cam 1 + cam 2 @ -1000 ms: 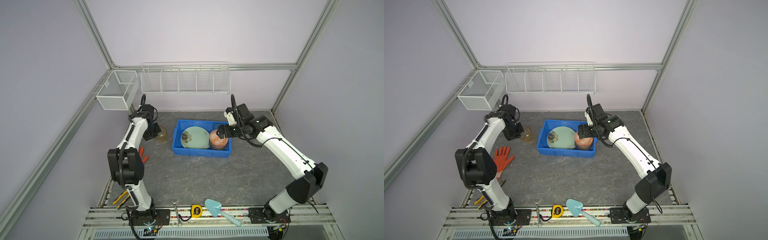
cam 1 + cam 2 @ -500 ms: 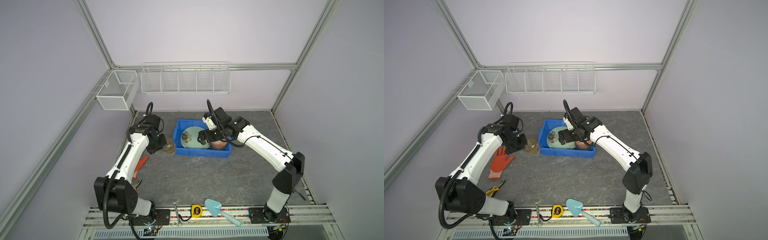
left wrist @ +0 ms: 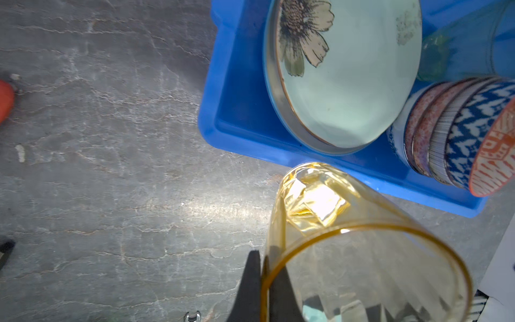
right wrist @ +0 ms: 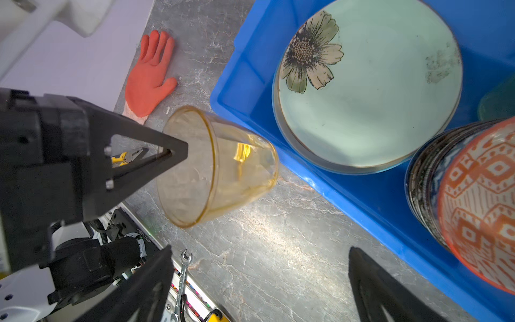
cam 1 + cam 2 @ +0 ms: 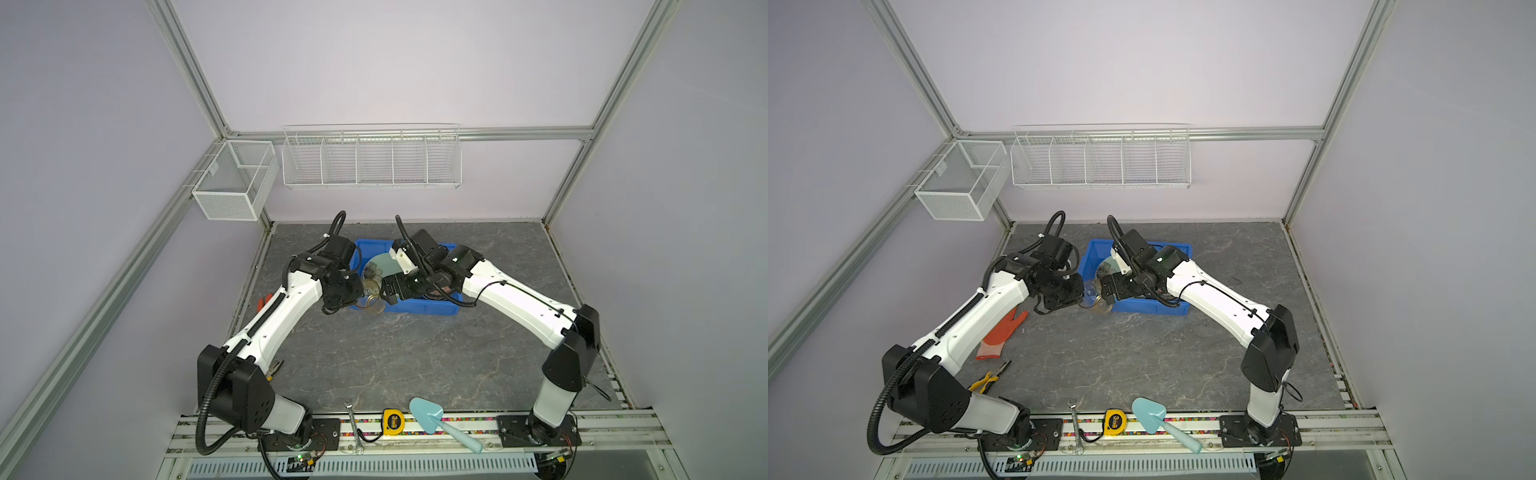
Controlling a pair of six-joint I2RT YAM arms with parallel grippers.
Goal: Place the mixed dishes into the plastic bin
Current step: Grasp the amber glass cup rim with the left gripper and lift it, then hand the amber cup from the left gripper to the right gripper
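Amber glass cup (image 4: 217,167), one: clamped at its rim by my left tool (image 4: 178,152) over the tabletop, long axis running straight out from that tool, base toward the plastic bin (image 4: 342,195) just beyond; my right tool (image 4: 260,251), spread empty, faces it.

Evenly bright for me; glare streaks the grey marbled tabletop (image 3: 217,207), and the amber glass cup (image 3: 362,264) blurs near its rim.
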